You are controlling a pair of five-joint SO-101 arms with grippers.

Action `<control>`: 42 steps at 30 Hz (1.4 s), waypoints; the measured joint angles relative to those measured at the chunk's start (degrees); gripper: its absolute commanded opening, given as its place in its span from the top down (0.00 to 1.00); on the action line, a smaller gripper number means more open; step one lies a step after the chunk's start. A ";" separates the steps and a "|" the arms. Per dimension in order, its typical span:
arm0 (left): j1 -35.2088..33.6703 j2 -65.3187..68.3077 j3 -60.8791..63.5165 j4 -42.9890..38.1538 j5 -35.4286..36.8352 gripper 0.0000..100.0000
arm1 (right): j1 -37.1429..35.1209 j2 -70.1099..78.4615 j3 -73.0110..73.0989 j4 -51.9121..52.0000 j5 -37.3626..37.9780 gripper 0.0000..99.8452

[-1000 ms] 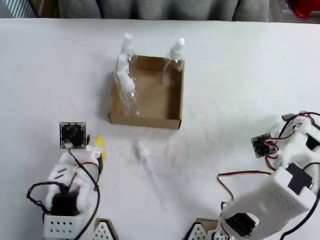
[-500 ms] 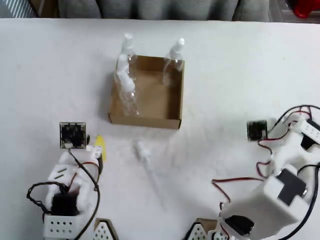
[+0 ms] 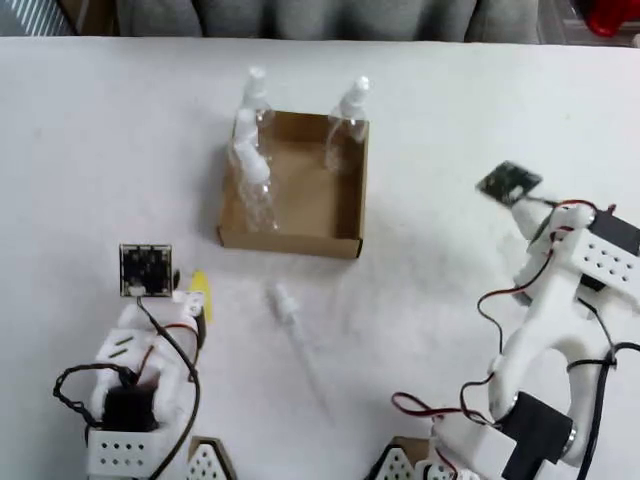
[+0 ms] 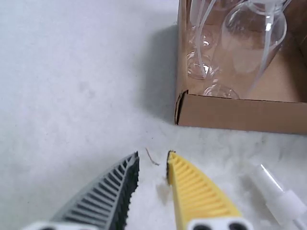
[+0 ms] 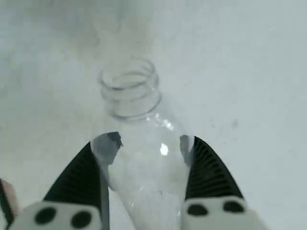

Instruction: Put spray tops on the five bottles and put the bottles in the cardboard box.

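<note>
Clear plastic, judged light, slippery, easily dented: bottle [image 5: 139, 120] is clasped below its neck by right gripper [image 5: 146, 143]; left gripper [image 4: 152, 155] is parted, empty.

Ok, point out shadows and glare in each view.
Left wrist view: the cardboard box throws a dark shadow on the table beside its wall. Right wrist view: a small glint on the uncapped bottle in the right tool. High view: light even, shadows faint.
</note>
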 measured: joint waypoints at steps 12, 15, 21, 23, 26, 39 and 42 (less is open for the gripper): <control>0.00 0.00 0.00 0.09 0.00 0.89 | -1.32 7.91 0.00 -2.29 -41.58 0.97; 0.00 0.00 0.00 0.09 0.00 0.89 | -1.05 12.31 0.00 -6.07 -47.03 0.92; 0.00 0.00 0.00 0.09 0.00 0.89 | -3.08 17.93 0.00 -8.35 -48.26 0.75; 0.00 0.00 0.00 0.09 0.00 0.89 | -3.60 18.11 0.00 -8.97 -47.91 0.71; 0.00 0.00 0.00 0.09 0.00 0.89 | -4.92 18.11 0.00 -9.76 -46.77 0.64; 0.00 0.00 0.00 0.09 0.00 0.89 | -6.42 18.20 -4.66 -3.87 -40.26 0.63; 0.00 0.00 0.00 0.09 0.00 0.89 | -6.51 18.20 -11.52 4.66 -38.33 0.63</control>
